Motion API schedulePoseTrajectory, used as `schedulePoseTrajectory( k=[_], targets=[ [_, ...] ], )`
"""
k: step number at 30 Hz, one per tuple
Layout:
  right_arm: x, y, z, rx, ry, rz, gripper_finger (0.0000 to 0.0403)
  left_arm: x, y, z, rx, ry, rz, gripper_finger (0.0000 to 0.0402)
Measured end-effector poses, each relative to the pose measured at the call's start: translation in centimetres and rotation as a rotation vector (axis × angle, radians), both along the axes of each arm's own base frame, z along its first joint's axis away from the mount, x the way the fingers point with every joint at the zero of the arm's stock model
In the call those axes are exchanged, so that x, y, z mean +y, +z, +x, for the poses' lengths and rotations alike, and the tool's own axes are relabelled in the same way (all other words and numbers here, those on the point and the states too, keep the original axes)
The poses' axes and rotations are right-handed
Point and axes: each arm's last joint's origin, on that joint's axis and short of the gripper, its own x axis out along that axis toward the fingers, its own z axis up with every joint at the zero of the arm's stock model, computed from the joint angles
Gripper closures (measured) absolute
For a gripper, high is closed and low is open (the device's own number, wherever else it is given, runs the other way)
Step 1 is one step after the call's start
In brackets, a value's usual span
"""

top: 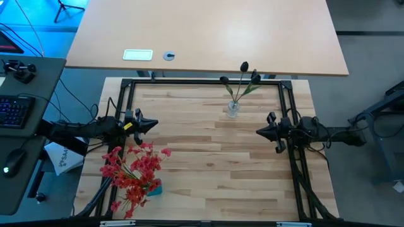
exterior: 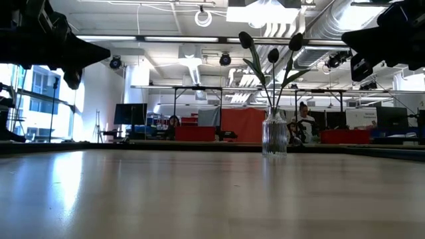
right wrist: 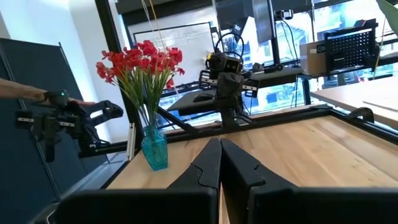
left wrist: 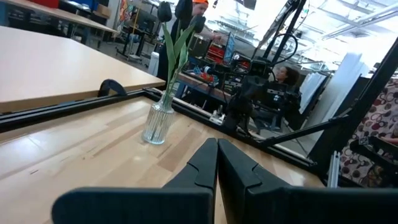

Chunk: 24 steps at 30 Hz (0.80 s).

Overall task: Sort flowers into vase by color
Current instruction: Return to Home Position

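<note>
My left claw (top: 153, 124) and right claw (top: 259, 132) hover closed and empty over the counter (top: 208, 170). The red flowers (top: 136, 170) fill the blue vase (top: 154, 188) (near my left arm), and the dark-budded flowers (top: 243, 77) stand in the clear vase (top: 233, 109).

The table (top: 208, 170) is pale wood planks, smooth with a faint sheen. At twelve o'clock stands a ribbed clear glass vase (top: 233, 110), at seven a glossy blue vase (right wrist: 154, 154). The frame (top: 189, 80) is matt black metal.

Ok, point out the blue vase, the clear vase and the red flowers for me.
blue vase (right wrist: 154, 154): right wrist view, on its glass body.
clear vase (exterior: 274, 138): low view, on its ribbed body.
red flowers (top: 140, 166): high view, on the blossom cluster.
</note>
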Motion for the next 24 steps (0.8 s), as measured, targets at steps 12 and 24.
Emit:
schedulePoseTrajectory(
  k=[12, 24],
  targets=[
    [-0.01, -0.19, 0.13, 0.022, 0.000, 0.000, 0.0402, -0.01, -0.02, 0.02, 0.003, -0.002, 0.000, 0.0401],
    [-0.01, -0.40, 0.15, 0.043, 0.000, -0.001, 0.0402, -0.01, -0.02, 0.02, 0.002, -0.002, 0.000, 0.0401]
  ],
)
